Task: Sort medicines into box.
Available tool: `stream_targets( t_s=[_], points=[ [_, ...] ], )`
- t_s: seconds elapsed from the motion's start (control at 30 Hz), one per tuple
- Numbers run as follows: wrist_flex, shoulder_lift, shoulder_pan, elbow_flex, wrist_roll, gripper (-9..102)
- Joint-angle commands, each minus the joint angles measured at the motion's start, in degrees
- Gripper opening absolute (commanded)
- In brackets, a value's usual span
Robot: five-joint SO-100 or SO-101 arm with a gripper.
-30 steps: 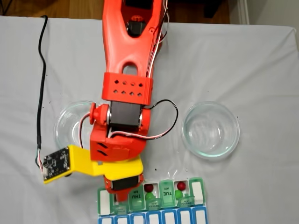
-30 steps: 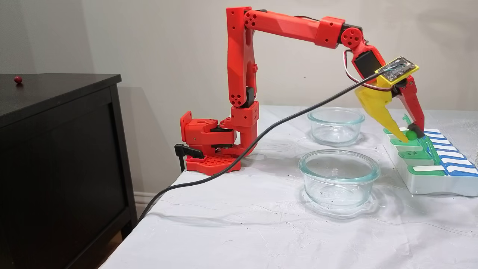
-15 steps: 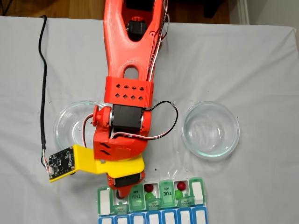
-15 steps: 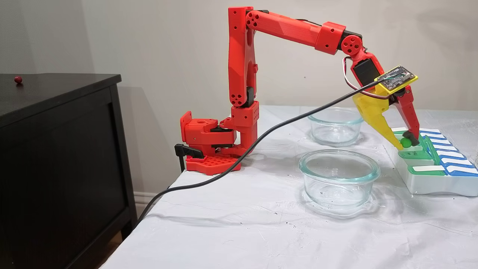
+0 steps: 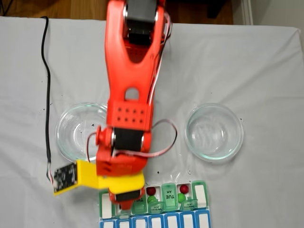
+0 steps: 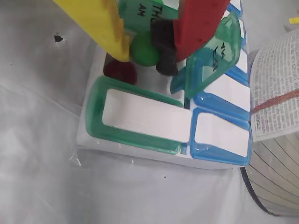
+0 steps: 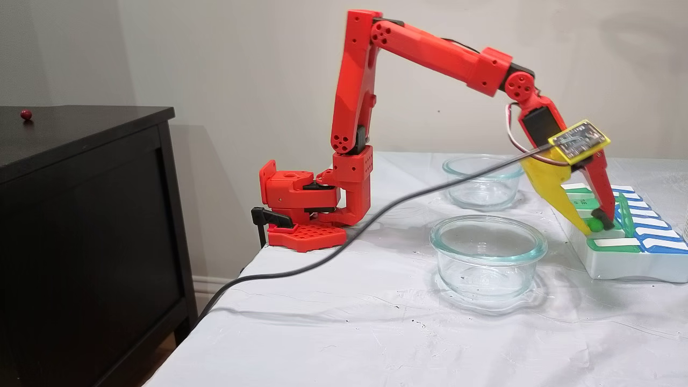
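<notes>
In the wrist view my gripper (image 6: 145,55) is shut on a bright green medicine ball (image 6: 141,50), pinched between the yellow finger (image 6: 105,25) and the black pad of the red finger (image 6: 163,44). It hangs just over an open compartment of the box (image 6: 140,116), where a dark red ball (image 6: 120,71) lies. A side fixed view shows the gripper (image 7: 594,226) low over the near end of the box (image 7: 618,266). From above, the box (image 5: 201,197) shows red balls (image 5: 151,190) and green balls (image 5: 152,200) in two open compartments; the arm hides the gripper's fingertips.
Two round clear glass dishes (image 7: 488,252) (image 7: 484,180) stand between the arm's base and the box. A black cable (image 7: 376,220) trails from the wrist over the table's edge. A dark cabinet (image 7: 80,215) at the left carries one red ball (image 7: 26,114).
The gripper has come almost straight down, still holding the green ball. The balls lying in the box have not moved.
</notes>
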Motion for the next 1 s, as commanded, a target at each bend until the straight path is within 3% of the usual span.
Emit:
stream_targets(
  t_s=[0.0,0.13,0.43,0.53,0.67,0.83,0.97],
  points=[
    [-2.11,2.2,-0.26,-5.8,0.0,1],
    [0.88,5.1,-0.18,-4.75,-0.18,15],
    [0.44,10.2,-0.18,-0.44,-1.32,24],
    [-0.44,12.3,0.0,0.53,-2.2,19],
    [-1.05,18.19,0.26,2.29,-2.9,2],
    [-2.64,28.48,-3.78,8.53,-1.58,0],
    [-11.25,33.93,-9.23,14.77,-0.09,0]
  ],
)
